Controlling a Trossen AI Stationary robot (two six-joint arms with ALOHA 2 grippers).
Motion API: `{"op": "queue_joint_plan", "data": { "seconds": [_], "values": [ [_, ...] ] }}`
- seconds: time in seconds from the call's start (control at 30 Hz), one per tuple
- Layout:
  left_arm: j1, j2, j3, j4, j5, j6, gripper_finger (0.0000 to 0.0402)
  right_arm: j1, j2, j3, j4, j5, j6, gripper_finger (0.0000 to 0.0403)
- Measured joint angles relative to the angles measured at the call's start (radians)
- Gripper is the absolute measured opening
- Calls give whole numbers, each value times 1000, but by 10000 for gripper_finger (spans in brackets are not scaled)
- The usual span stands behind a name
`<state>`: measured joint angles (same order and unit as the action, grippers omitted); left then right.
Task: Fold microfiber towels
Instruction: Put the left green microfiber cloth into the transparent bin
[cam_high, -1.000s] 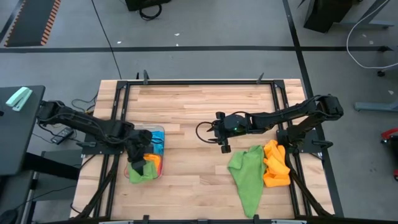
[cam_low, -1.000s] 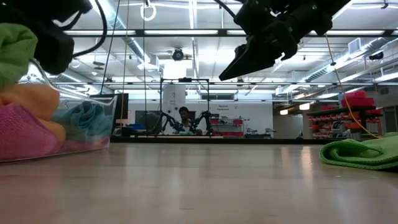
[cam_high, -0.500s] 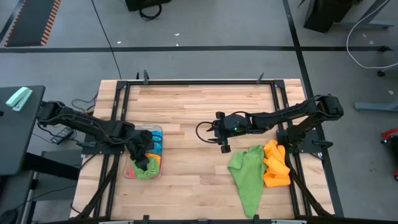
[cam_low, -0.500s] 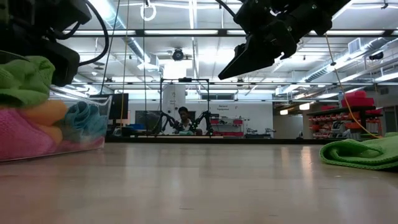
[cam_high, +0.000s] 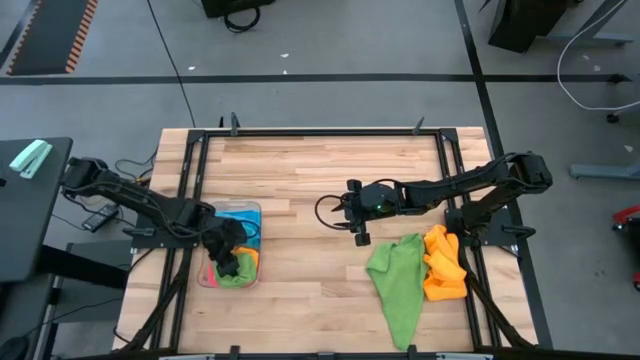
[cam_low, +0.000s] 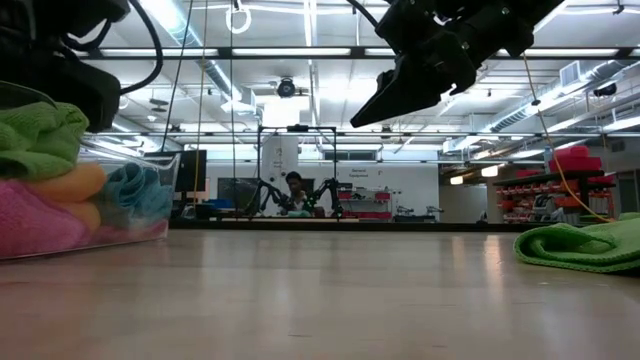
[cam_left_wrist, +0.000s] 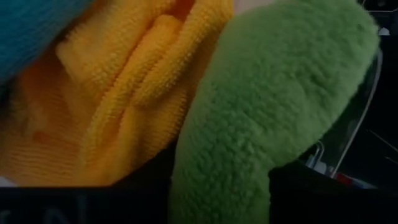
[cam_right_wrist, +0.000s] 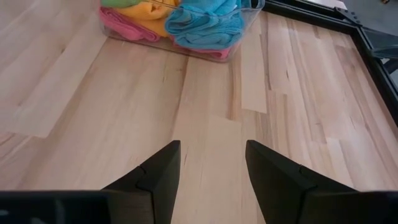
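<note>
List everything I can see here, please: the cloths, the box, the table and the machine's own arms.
Green towel on table: one, green, spread loosely at the table's right side.
Orange towel on table: one, orange, bunched right beside the green one, nearer the right edge.
Tray: one, clear plastic, left side of the table.
Towels in tray: green, orange, pink and blue, piled together.
Table: one, pale wood with a black frame.
Person: one, far back in the room.
Left gripper: black, over the tray at the green towel.
Right gripper: black, open, above bare table near the middle.
</note>
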<state>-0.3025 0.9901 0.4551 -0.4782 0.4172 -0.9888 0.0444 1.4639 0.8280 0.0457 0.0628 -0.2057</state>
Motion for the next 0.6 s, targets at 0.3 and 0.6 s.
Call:
{"op": "queue_joint_plan", "data": {
  "seconds": [0.3, 0.6],
  "values": [
    [-3, -2, 37, -16, 28, 4, 259, 0, 0, 0, 6, 0, 16, 190],
    [-2, -3, 86, -109, -6, 31, 250, 0, 0, 0, 14, 0, 16, 190]
  ]
}}
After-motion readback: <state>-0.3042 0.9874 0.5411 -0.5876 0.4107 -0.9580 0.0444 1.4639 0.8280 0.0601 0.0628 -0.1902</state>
